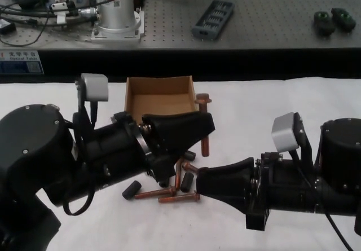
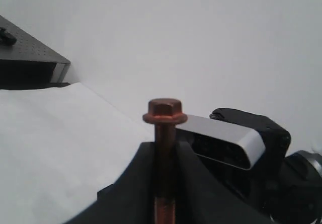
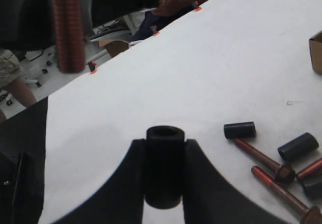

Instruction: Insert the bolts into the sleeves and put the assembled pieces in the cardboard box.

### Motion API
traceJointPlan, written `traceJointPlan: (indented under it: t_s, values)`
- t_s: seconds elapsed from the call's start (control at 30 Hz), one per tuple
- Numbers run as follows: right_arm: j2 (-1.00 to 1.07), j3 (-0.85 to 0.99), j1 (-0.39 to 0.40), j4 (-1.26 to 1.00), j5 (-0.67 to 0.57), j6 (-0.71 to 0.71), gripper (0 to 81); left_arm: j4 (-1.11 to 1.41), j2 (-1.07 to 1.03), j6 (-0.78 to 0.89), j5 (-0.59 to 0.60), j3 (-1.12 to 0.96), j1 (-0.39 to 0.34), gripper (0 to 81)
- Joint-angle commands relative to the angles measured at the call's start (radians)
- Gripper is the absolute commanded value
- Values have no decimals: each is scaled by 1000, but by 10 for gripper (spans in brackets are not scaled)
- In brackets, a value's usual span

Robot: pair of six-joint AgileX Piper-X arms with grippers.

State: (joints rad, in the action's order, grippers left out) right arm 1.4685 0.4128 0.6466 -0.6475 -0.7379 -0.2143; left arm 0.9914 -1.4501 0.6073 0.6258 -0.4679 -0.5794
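Squarely between jaws, bolt left, sleeve right

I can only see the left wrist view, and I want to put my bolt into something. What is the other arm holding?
Observer: The right gripper is shut on a black sleeve. Its open end pokes out past the fingertips.
Operator: Are there more pieces?
Observer: Yes, loose bolts and loose sleeves lie on the white sheet near both grippers.
Operator: Where's the box?
Observer: The cardboard box sits just beyond your left gripper and its bolt, open side up.
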Motion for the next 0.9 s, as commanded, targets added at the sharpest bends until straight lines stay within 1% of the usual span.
traceJointPlan:
  t_s: [0.0, 0.17, 0.27, 0.4, 0.57, 0.77, 0.87]
  values:
    - [-1, 2, 2, -17, -20, 18, 39, -19, -2, -36, 15, -12, -2, 6]
    - [-1, 5, 2, -17, -20, 62, 39, -108, -2, -120, 5, -12, -1, 6]
    - [-1, 20, 2, -13, -20, 89, 39, -144, -2, -148, -23, -12, -1, 6]
    - [5, 54, 2, 4, -28, 101, 39, -145, -2, -151, -82, -12, 20, 6]
    - [36, 82, 2, 8, -45, 101, 39, -143, -2, -151, -103, -12, 47, 6]
    - [51, 82, 2, 13, -65, 96, 39, -94, -2, -133, -167, -12, 48, 6]
    - [51, 82, 2, 13, -65, 96, 39, -69, -2, -118, -223, -12, 48, 6]
